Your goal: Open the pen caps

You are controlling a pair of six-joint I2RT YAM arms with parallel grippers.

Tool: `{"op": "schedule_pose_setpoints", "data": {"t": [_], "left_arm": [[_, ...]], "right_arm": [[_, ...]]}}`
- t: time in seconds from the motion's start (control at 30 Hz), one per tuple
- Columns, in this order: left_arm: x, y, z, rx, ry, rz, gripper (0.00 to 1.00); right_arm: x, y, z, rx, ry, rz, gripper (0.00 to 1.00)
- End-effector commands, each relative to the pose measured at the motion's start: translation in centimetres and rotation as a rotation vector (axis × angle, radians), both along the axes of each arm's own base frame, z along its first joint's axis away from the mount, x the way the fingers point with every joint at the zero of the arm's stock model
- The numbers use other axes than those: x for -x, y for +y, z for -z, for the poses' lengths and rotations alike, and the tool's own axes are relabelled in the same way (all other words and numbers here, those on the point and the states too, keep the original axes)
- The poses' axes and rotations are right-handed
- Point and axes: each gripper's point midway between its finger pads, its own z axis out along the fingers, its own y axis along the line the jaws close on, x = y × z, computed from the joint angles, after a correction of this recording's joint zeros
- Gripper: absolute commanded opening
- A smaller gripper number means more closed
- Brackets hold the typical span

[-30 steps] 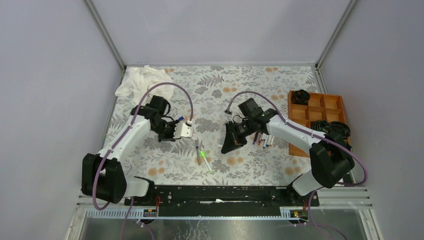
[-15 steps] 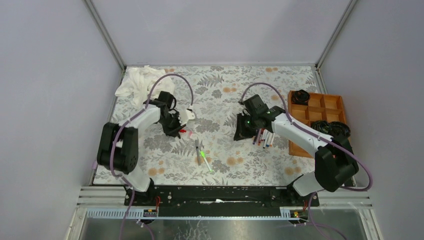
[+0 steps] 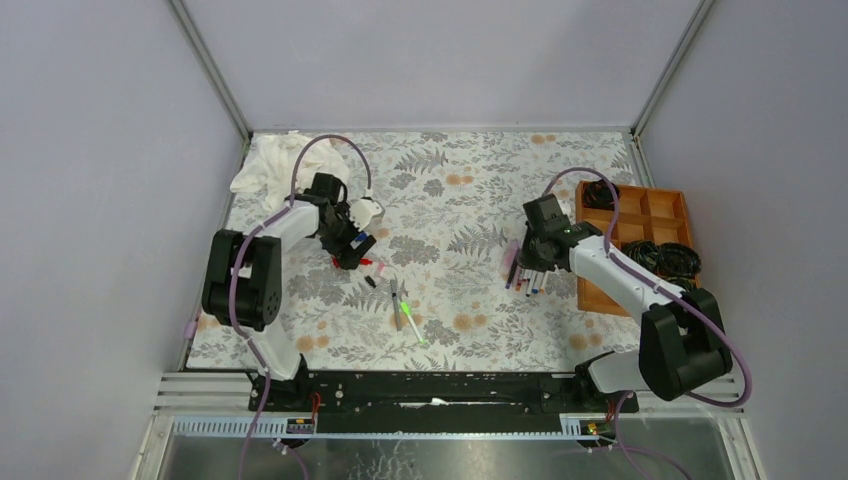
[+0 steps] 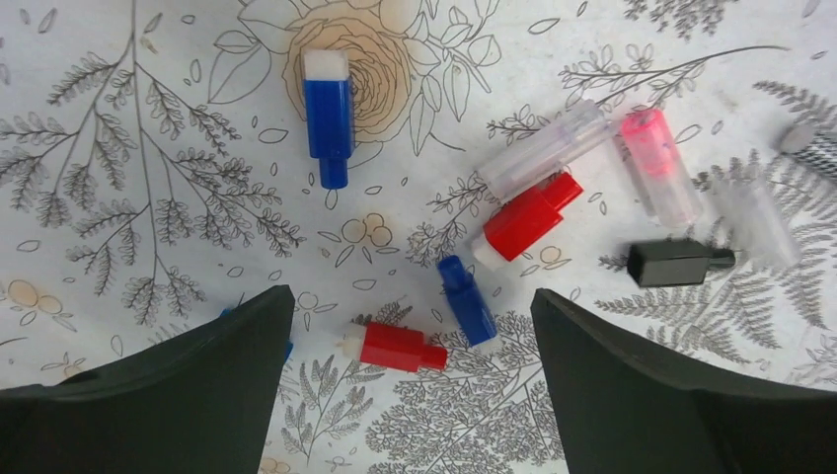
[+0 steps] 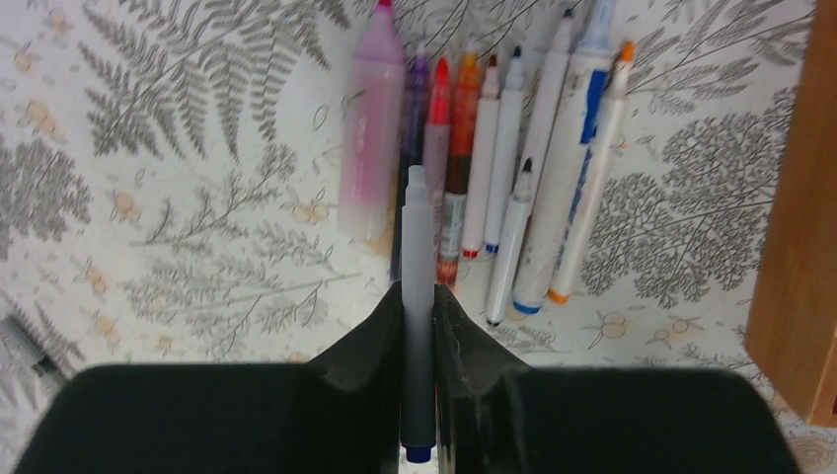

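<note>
Loose pen caps lie on the floral cloth under my left gripper (image 4: 410, 296), which is open and holds nothing. Between its fingers are a red cap (image 4: 395, 347) and a blue cap (image 4: 468, 301). Farther out lie another blue cap (image 4: 328, 117), a second red cap (image 4: 528, 215), a pink cap (image 4: 656, 163) and a black cap (image 4: 676, 262). From above, this cap cluster (image 3: 368, 264) sits beside the left gripper (image 3: 350, 245). My right gripper (image 5: 418, 296) is shut on a white pen (image 5: 417, 247) with a blue rear end and no cap. It hangs over a row of several uncapped pens (image 5: 494, 148), which shows from above as a bundle (image 3: 525, 277).
A green-tipped pen (image 3: 409, 320) and a dark pen (image 3: 396, 293) lie mid-cloth near the front. A wooden compartment tray (image 3: 640, 240) with black items stands right of the pen row, its edge (image 5: 799, 197) close to my right gripper. A white rag (image 3: 275, 160) lies back left.
My left gripper has opened over the caps after being shut. My right arm has carried its pen rightward to above the pen row.
</note>
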Motion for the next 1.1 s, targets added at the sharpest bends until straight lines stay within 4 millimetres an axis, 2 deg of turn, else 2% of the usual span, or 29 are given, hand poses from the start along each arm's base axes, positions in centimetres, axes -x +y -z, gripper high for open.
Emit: {"op": "schedule_pose_setpoints", "data": {"t": [0.0, 0.1, 0.23, 0.37, 0.5, 0.63, 0.83, 0.97, 1.07], "left_arm": [[-0.9, -1.3, -3.5, 0.072, -0.072, 0.002, 0.99], [-0.9, -1.8, -5.9, 0.110, -0.086, -0.003, 0.99], [-1.0, -2.5, -9.3, 0.159, -0.106, -0.033, 0.98], [-0.9, -3.1, -12.1, 0.202, -0.141, -0.045, 0.98], [-0.3, -3.3, -13.6, 0.229, -0.160, -0.049, 0.98], [0.0, -2.8, -13.8, 0.215, -0.172, -0.068, 0.98], [0.7, -2.8, -12.3, 0.213, -0.127, -0.073, 0.98], [1.6, -3.6, -11.6, 0.255, -0.079, -0.052, 0.99], [2.0, -4.2, -10.8, 0.275, -0.033, -0.057, 0.99]], "right_arm": [[-2.3, -2.4, 0.6, 0.104, -0.065, 0.115, 0.00], [-3.1, -3.4, 1.0, 0.159, -0.082, 0.146, 0.00], [-3.5, -4.0, 1.9, 0.209, -0.062, 0.156, 0.07], [-3.6, -3.9, 2.7, 0.221, -0.027, 0.155, 0.22], [-3.6, -3.9, 2.9, 0.221, -0.022, 0.155, 0.30], [-3.4, -3.9, 2.5, 0.217, -0.023, 0.155, 0.39], [-3.5, -3.4, 0.9, 0.177, -0.056, 0.145, 0.40], [-3.7, -1.3, -1.2, 0.088, -0.110, 0.078, 0.42], [-3.2, 1.4, -2.8, 0.069, -0.156, -0.014, 0.51]]}}
